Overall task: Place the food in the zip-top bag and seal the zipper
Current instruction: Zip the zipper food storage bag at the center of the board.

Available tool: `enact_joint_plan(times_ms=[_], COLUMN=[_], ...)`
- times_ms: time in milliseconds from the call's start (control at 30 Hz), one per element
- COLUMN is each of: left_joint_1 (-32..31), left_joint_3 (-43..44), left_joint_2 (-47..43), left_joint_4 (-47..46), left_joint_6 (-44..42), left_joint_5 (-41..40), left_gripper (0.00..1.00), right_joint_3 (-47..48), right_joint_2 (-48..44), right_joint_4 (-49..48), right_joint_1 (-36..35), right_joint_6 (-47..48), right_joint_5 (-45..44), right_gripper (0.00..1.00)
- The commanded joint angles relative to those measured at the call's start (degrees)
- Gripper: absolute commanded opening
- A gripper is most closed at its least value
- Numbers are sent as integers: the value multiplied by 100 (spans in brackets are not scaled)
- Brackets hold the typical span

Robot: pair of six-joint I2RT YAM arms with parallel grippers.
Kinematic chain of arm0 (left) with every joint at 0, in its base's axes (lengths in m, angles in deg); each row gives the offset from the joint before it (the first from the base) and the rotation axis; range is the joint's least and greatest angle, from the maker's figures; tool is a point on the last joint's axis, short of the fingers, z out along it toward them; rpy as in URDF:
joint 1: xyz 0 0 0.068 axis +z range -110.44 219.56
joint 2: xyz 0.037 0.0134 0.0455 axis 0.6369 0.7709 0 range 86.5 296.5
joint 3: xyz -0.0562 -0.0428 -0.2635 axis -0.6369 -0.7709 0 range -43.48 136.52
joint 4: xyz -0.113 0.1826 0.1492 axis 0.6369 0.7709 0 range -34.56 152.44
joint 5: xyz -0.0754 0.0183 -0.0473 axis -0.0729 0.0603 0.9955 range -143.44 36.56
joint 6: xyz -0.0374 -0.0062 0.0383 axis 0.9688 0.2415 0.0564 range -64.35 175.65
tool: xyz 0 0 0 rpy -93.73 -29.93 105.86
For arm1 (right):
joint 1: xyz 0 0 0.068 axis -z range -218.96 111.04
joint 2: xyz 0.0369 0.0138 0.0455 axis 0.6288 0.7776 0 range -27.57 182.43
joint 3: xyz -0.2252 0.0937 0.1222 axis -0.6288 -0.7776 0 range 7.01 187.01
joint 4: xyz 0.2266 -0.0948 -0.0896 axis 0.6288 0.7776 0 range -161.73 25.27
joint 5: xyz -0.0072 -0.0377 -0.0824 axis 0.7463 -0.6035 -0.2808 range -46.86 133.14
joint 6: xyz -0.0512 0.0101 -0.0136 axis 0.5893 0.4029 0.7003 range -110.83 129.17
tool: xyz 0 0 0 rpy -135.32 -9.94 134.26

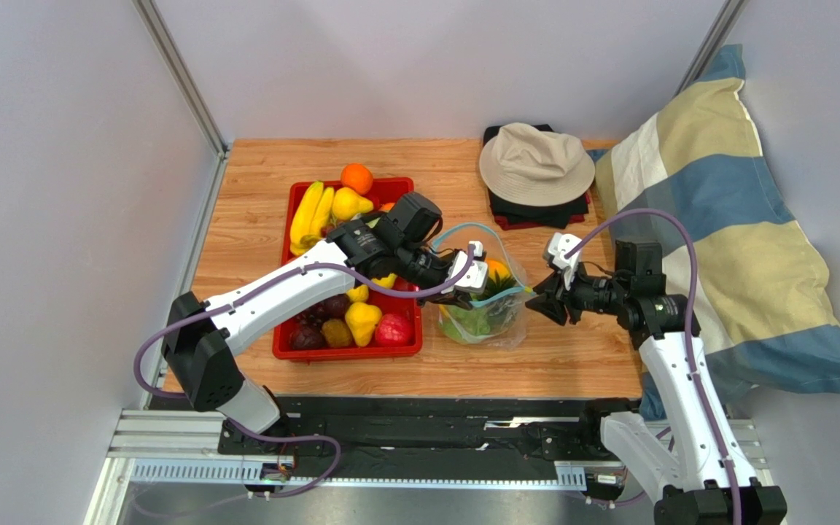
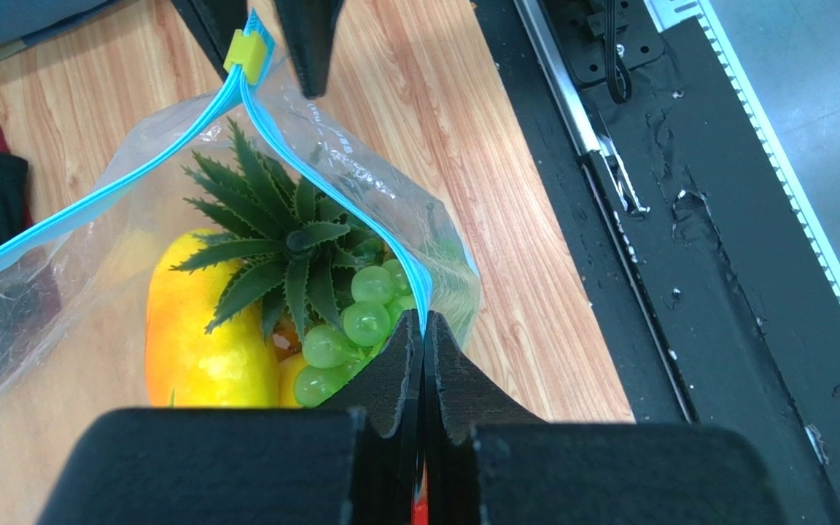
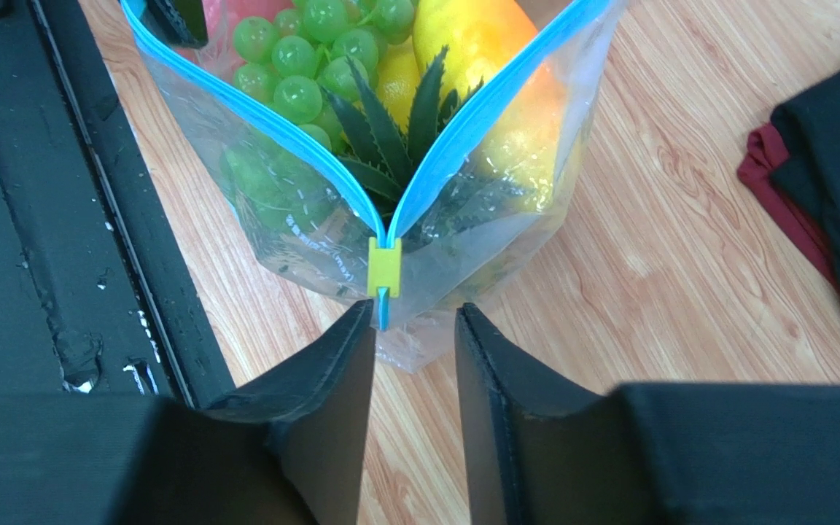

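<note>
The clear zip-top bag [image 1: 487, 312] stands open on the wooden table, holding an orange-yellow pineapple [image 2: 200, 339] with green leaves and green grapes [image 2: 353, 323]. My left gripper [image 2: 423, 328] is shut on the blue zipper [image 2: 326, 186] at the bag's left end; it also shows in the top view [image 1: 468, 273]. My right gripper [image 3: 413, 312] is open, its tips just short of the yellow slider [image 3: 384, 266] at the bag's right end; in the top view it [image 1: 534, 298] sits beside the bag. The zipper's two strips [image 3: 479, 104] spread apart over the fruit.
A red tray [image 1: 293, 350] with bananas [image 1: 309, 213], lemons and other toy fruit lies left of the bag. A beige hat [image 1: 536, 162] lies on dark folded clothes [image 1: 539, 213] at the back. A striped pillow [image 1: 720, 219] lies right. A black rail [image 1: 424, 421] runs along the near edge.
</note>
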Motion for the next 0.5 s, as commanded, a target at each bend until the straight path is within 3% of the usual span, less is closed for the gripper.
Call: enact_joint_plan(times_ms=[0, 200, 467], left_joint_1=[25, 87, 113], left_joint_3=[125, 81, -68], left_joint_2=[-183, -244, -332], left_joint_4=[41, 15, -267], left_joint_6=[-206, -83, 154], left_joint_5=[232, 293, 346], left_gripper=[0, 0, 0], right_joint_3=[253, 779, 1246], right_joint_2=[103, 358, 305], right_joint_4=[-387, 366, 834], right_joint_1=[12, -5, 3], right_joint_6=[126, 697, 1083], right_joint_5=[497, 488, 523], right_gripper=[32, 0, 0])
